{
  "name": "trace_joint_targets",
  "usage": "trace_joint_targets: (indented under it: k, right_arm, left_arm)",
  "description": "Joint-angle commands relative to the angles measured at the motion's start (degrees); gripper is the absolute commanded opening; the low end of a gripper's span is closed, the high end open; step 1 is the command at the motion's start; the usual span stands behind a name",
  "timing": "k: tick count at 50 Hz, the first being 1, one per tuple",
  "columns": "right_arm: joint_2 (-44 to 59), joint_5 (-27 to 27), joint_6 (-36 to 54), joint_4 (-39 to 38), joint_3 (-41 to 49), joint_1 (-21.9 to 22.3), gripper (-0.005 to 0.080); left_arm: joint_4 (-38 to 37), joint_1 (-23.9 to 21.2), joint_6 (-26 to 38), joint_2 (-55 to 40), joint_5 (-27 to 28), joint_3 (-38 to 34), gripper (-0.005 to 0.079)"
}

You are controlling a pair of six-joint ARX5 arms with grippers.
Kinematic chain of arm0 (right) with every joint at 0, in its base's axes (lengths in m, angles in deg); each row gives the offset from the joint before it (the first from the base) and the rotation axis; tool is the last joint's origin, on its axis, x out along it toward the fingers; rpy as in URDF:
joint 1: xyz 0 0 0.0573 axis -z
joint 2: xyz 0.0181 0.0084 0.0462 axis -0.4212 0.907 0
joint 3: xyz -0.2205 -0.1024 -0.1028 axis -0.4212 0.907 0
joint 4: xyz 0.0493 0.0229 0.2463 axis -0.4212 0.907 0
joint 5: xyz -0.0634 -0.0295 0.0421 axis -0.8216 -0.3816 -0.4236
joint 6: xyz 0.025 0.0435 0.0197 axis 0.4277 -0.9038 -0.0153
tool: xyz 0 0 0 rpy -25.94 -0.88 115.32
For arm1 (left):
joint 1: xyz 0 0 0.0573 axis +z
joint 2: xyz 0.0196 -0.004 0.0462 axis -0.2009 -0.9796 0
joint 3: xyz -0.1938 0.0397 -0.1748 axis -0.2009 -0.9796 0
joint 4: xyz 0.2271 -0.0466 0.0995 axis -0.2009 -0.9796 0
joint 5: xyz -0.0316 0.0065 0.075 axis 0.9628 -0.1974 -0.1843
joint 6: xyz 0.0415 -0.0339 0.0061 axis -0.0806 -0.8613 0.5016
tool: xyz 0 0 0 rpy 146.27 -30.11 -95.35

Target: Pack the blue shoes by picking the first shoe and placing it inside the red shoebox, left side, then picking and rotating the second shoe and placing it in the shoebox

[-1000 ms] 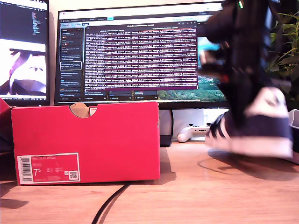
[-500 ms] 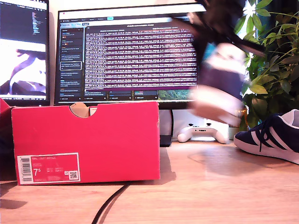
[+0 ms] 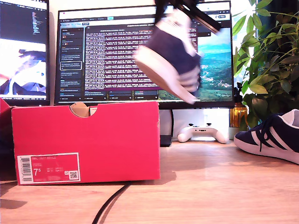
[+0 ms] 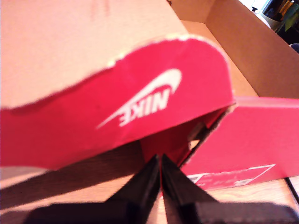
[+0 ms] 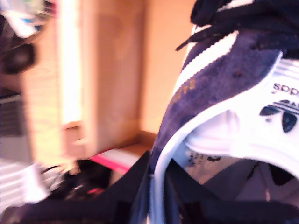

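Exterior view: blue shoe (image 3: 170,58) aloft, tilted, above the red shoebox (image 3: 86,142); other shoe (image 3: 273,137) on the table (image 3: 210,186) at its right edge. First wrist view: my first gripper (image 4: 160,173) pressed together beside the box flap. Second wrist view: my second gripper (image 5: 157,186) pinching the shoe's heel collar.

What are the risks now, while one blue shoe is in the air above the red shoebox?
1. My second gripper pinches only the thin heel collar of the lifted shoe, which hangs tilted and blurred; it might swing or slip.
2. The red shoebox has a raised flap near my first gripper; the shoe could catch it on descent.
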Motion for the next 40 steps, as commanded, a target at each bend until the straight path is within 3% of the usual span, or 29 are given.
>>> trace_joint_targets:
  k: [1, 27, 40]
  right_arm:
    - [1.2, 0.57, -0.9, -1.68, -2.86, -1.36, -0.0008]
    - [13.6, 0.5, -1.25, 0.02, -17.84, -6.38, -0.0011]
    - [17.05, 0.5, -0.81, -1.79, -18.97, -6.97, -0.0011]
  left_arm:
    - [0.44, -0.2, 0.26, -0.52, 0.0, -1.68, -0.0021]
    - [0.44, -0.22, 0.24, -0.52, 0.02, -1.68, -0.0021]
    - [0.46, -0.22, 0.24, -0.52, 0.02, -1.68, -0.0021]
